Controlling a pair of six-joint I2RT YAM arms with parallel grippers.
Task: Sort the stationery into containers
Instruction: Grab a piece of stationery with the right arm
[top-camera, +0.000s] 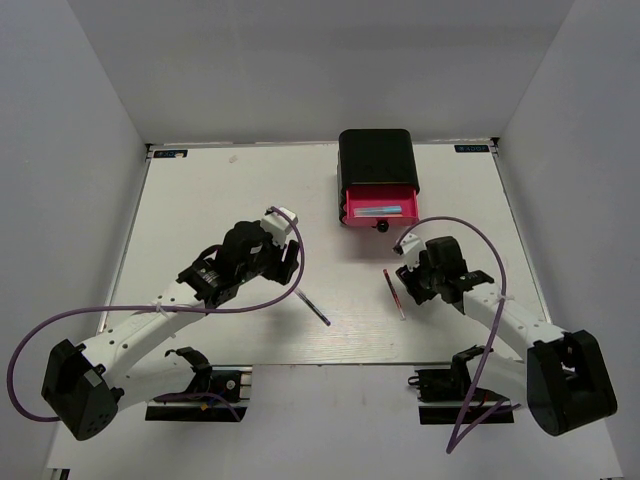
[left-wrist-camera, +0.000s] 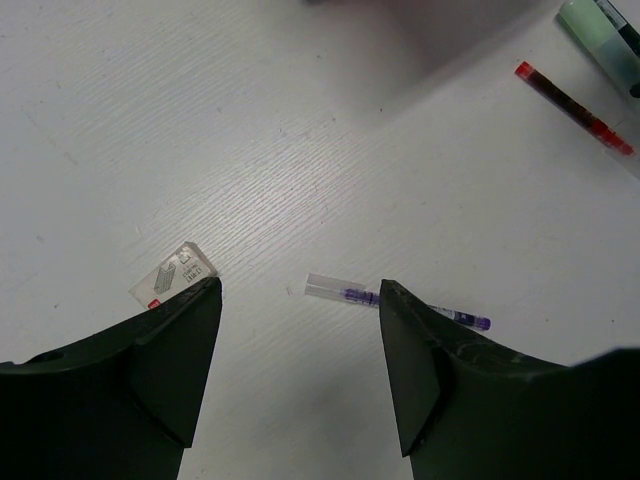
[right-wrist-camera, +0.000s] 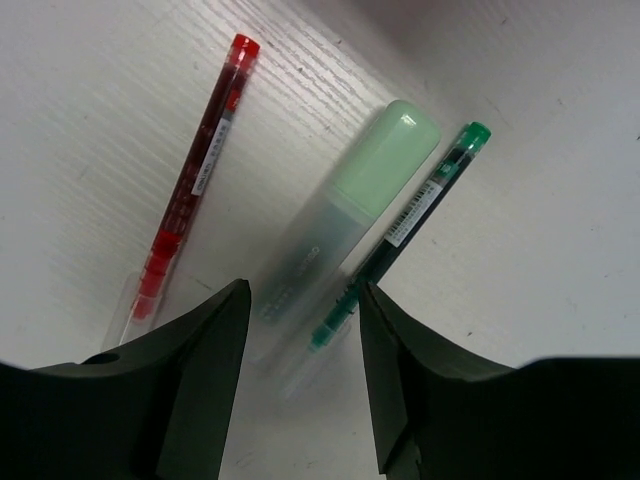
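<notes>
- Cabinet (top-camera: 376, 160): black, far side of table (top-camera: 220, 200). One pink drawer (top-camera: 351, 207) pulled out, light-blue pen (top-camera: 378, 211) inside.
- L gripper (left-wrist-camera: 300, 300): released, empty. Purple pen (left-wrist-camera: 340, 294) flat on table, its middle hidden behind a finger. Whitish block (left-wrist-camera: 175, 273) just beside the other finger.
- R gripper (right-wrist-camera: 305, 300): jaws apart, nothing grasped. Green marker (right-wrist-camera: 350, 200) flat on table, near end between the fingers. Red pen (right-wrist-camera: 195, 175) and green pen (right-wrist-camera: 400, 235) flank it.

2 white arms (top-camera: 150, 325) w/ black joints (top-camera: 75, 390), purple cables (top-camera: 12, 372) & dark wedge-shaped fingers (left-wrist-camera: 170, 350).
</notes>
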